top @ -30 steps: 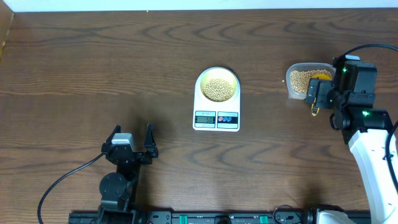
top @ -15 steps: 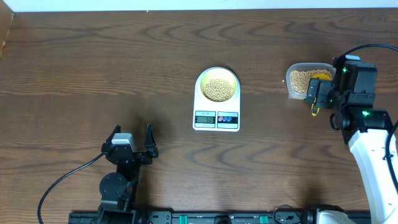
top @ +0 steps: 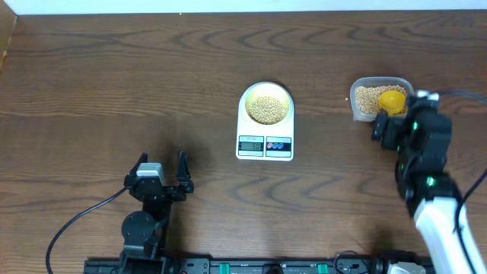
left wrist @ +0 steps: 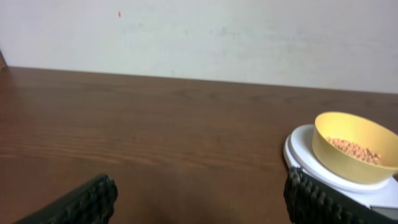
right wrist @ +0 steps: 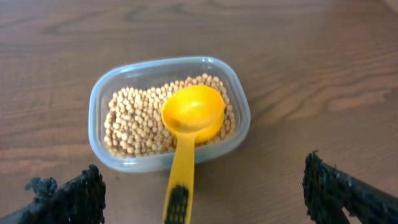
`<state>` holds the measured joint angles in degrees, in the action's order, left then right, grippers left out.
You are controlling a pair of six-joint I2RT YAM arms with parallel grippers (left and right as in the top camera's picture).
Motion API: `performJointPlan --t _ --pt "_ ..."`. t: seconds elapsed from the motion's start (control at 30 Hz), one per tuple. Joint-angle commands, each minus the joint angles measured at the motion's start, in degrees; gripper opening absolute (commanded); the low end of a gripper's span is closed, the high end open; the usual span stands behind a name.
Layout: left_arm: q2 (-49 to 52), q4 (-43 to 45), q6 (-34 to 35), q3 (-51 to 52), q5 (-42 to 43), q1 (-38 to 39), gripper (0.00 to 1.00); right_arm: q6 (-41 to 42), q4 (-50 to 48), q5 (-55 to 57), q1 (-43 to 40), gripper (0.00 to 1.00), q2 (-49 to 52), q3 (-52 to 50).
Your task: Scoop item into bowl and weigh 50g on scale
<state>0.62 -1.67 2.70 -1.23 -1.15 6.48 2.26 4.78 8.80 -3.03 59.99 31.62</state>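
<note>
Fingers (right wrist: 68,196) of the right gripper (right wrist: 202,198) stand spread wide apart and clasp nothing, one dark pad at each lower corner of the right wrist view. Between them, touching neither, runs the handle of a bright yellow scoop (right wrist: 193,112). Its round head is empty and lies on the beans (right wrist: 134,121) that fill a clear rounded-rectangle tub (right wrist: 93,134), while the handle crosses the tub's near rim towards the gripper. From overhead, the tub sits at the right side of the brown wooden table (top: 114,76), with the right arm just below it. Fingers (left wrist: 87,202) of the left gripper (left wrist: 199,205) are likewise parted and empty, low at the front left of the table and well apart from everything else. Out past them, near the middle of the table, stands the white scale (top: 264,144), its grey display (top: 251,144) and three buttons along the edge facing the arms; the digits are too small to read. On the scale's top rests the pale-yellow bowl (left wrist: 348,152), upright, holding a mound of the same tan beans.
</note>
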Motion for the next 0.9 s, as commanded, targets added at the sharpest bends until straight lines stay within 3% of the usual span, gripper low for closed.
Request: performJointPlan --t 0.0,0.6,0.87 --pt "-0.39 -2.49 -0.96 1.01 -0.15 -0.20 0.88 -0.63 -1.86 0.22 0.46 0.99 -6.95 -6.67" --pt "-0.39 -2.49 -0.98 1.01 -0.15 -0.20 0.88 -0.61 -7.65 -0.11 3.32 0.99 -40.09 -30.80" --pt "-0.39 -2.49 -0.98 1.01 -0.15 -0.20 0.88 -0.66 -3.37 0.13 3.89 0.99 -45.83 -31.30"
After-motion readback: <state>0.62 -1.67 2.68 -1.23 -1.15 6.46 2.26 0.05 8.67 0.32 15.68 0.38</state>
